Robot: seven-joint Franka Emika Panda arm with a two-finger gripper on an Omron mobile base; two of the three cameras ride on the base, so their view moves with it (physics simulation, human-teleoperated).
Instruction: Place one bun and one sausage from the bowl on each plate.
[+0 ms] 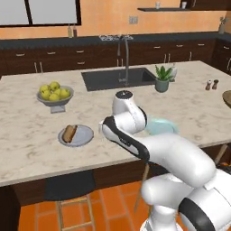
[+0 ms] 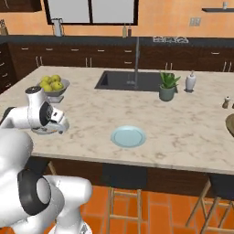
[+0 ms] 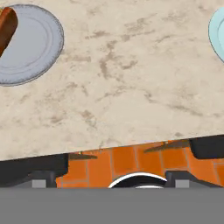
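Pincer (image 2: 54,122) hangs over the near counter edge by the left plate (image 1: 76,135), jaw spread not tellable. That plate holds a bun (image 1: 69,133) and sausage (image 3: 6,28); the right plate (image 2: 128,136) is bare. Bowl (image 2: 230,123) sits farther right, contents hidden. Bun likely light and squashy, sausage slick: pinch mid-length, across the width.

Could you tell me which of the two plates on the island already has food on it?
The plate nearer the lemon bowl, which holds a bun. The other plate, in front of the sink, is bare.
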